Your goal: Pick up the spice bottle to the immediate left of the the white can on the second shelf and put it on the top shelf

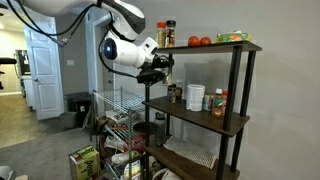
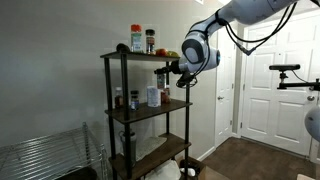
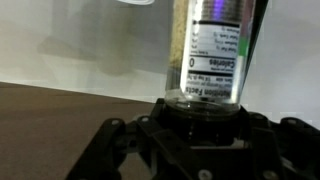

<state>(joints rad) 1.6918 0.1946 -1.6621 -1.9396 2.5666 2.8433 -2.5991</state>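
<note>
Black gripper (image 3: 204, 112) fills the bottom centre of the wrist view, its jaws clamped on the capped top end of a small clear-walled spice bottle (image 3: 212, 50) with a white printed label. The bottle rises from the claw to the top edge of the frame, slightly right of centre. Behind it a pale wall covers the upper half, and a dark brown board runs across the lower left; which board it is cannot be told.

In both exterior views the white robot arm (image 1: 125, 50) (image 2: 197, 50) holds the claw at the black metal-framed rack (image 1: 240, 100) (image 2: 124, 110), a little below its top board. The bottle itself can be made out in the second exterior view, hanging below the claw.

The top shelf (image 1: 215, 47) (image 2: 150, 57), a dark brown wooden board, carries tall spice jars (image 1: 166, 33) (image 2: 137, 38), and in an exterior view also red round items (image 1: 200, 41). The second shelf (image 1: 225, 122) (image 2: 150, 110), the next brown board down, sits in the middle of the rack. On it stands the plain white can (image 1: 195, 97) (image 2: 154, 95), with a red-capped bottle (image 1: 218, 103) beside it. A silver wire rack (image 1: 115, 108) stands at lower left in an exterior view.
</note>
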